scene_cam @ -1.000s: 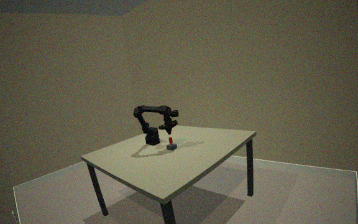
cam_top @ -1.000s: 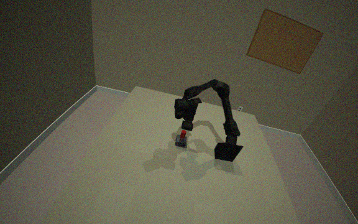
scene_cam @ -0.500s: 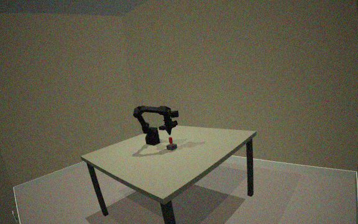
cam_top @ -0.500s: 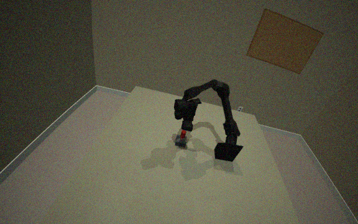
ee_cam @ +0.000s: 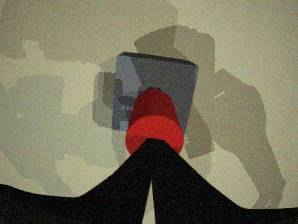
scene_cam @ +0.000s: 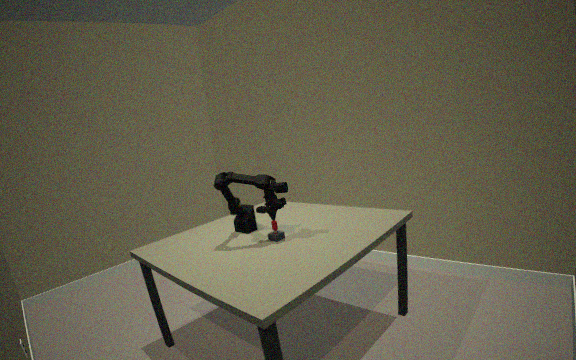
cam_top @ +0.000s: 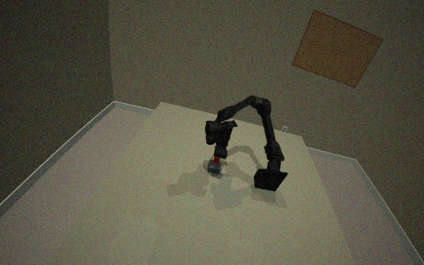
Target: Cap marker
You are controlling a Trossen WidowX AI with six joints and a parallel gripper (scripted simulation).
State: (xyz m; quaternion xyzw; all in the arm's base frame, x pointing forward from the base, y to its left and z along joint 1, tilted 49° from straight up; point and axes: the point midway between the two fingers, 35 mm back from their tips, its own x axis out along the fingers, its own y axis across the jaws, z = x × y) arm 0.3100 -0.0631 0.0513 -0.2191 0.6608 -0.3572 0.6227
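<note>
"Where's the red cap?"

"Low centre of the wrist frame, on the marker above the holder block (cam_top: pixel 214 170) (scene_cam: pixel 276 236) (ee_cam: pixel 172 75). The jaws (cam_top: pixel 218 156) (scene_cam: pixel 274 218) are together, empty, tips over the cap (cam_top: pixel 216 160) (scene_cam: pixel 274 225) (ee_cam: pixel 155 131)."

"And the press?"

"Probably next: centre the tips, push straight down, gently but firmly; off-centre force could tilt it."

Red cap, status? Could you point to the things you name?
Pincer (cam_top: pixel 217 157) (scene_cam: pixel 274 219) (ee_cam: pixel 153 147) shut, empty, over red cap (cam_top: pixel 216 160) (scene_cam: pixel 274 225) (ee_cam: pixel 155 131). Cap above holder block (cam_top: pixel 214 168) (scene_cam: pixel 276 236) (ee_cam: pixel 175 75); full seating unclear. No obstruction seen.
</note>
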